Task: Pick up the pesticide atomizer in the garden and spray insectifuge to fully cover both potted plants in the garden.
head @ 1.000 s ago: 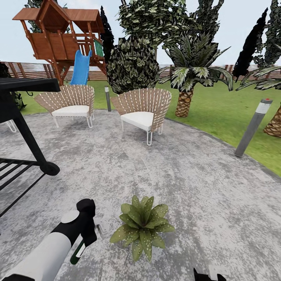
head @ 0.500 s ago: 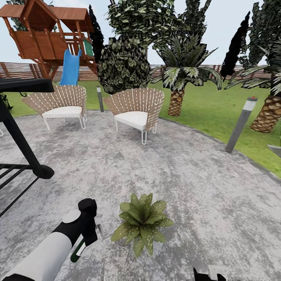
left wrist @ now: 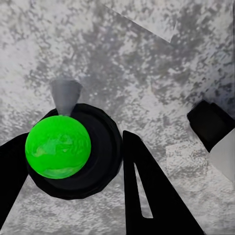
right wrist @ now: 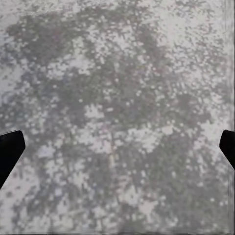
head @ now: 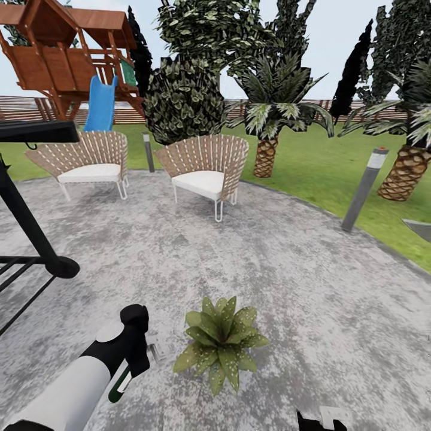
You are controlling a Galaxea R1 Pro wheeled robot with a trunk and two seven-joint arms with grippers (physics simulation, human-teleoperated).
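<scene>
A round patio of mottled grey stone (head: 287, 263) fills the foreground, bordered by a green lawn (head: 323, 161). Two wicker tub chairs with white seat cushions and thin white wire legs stand near the patio's far edge: one at the left (head: 84, 158), one nearer the middle (head: 206, 167). A grey bollard light with a pale cap (head: 361, 189) stands at the patio's right rim, tilted. A second bollard (head: 146, 152) rises between the chairs. Behind them stand a dense dark leafy shrub (head: 182, 99), a short palm with a scaly brown trunk (head: 266, 152) and another palm (head: 410, 170) at the right edge. A brown wooden playhouse (head: 66, 54) with a blue slide (head: 99, 108) stands before a horizontal-slat brown fence (head: 126, 112) under a pale, bright sky (head: 353, 24). A black metal frame with slats (head: 27, 227) juts in at the left.
</scene>
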